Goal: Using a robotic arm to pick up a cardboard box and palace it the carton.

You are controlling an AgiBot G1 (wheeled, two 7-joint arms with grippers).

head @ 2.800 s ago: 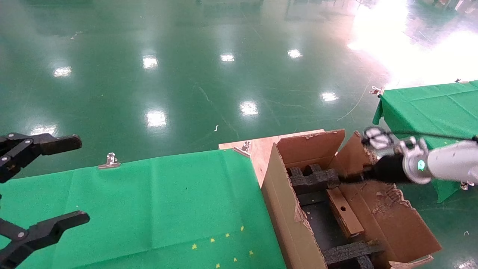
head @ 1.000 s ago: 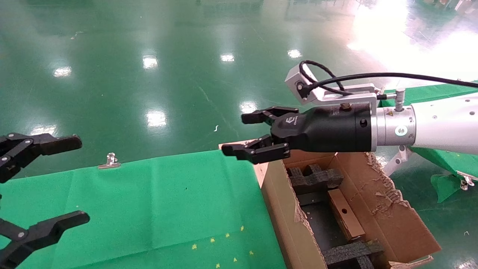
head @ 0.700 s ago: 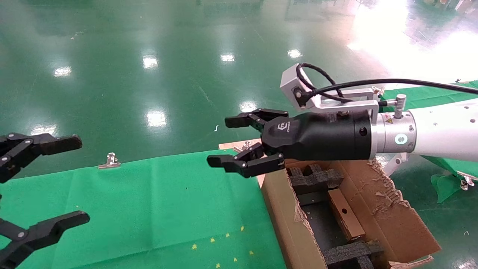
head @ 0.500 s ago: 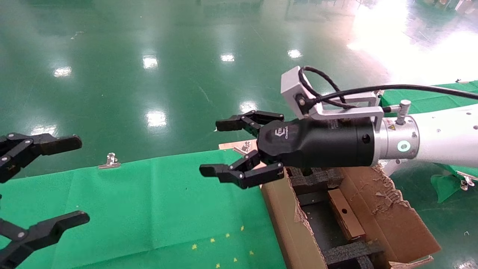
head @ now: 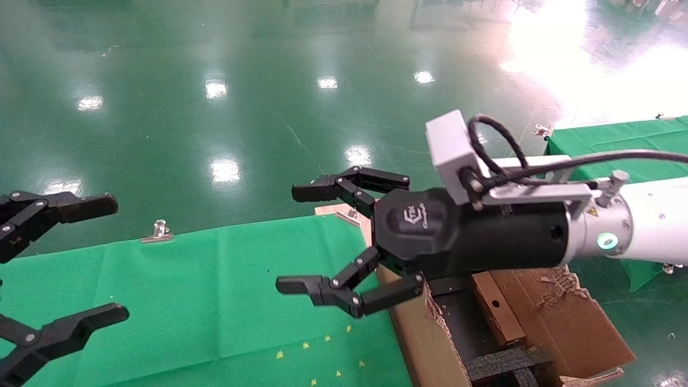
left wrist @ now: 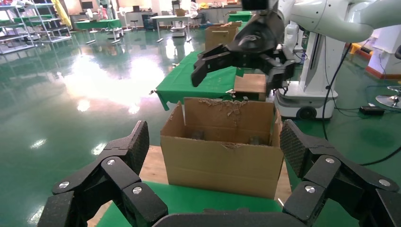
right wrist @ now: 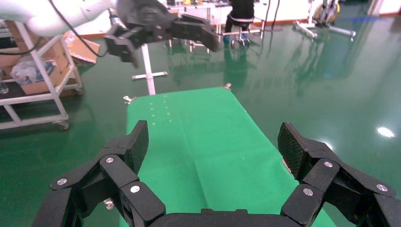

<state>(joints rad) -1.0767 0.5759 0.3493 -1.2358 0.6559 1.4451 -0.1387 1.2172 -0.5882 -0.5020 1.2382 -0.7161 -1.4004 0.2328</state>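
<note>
Head view showed the right gripper (head: 344,242) spread wide and empty above the green table (head: 204,279), likely done: the cardboard box (head: 497,314) lay inside the carton (head: 419,333). The left gripper (head: 59,263) waited open at the table's left.

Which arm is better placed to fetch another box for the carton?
Right. Its open, empty claw hangs beside the carton, where the cardboard box already lies. The left claw sits open at the table's far side.

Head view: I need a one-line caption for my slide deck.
Right end effector open and empty above the green table; cardboard box lies inside the carton.
</note>
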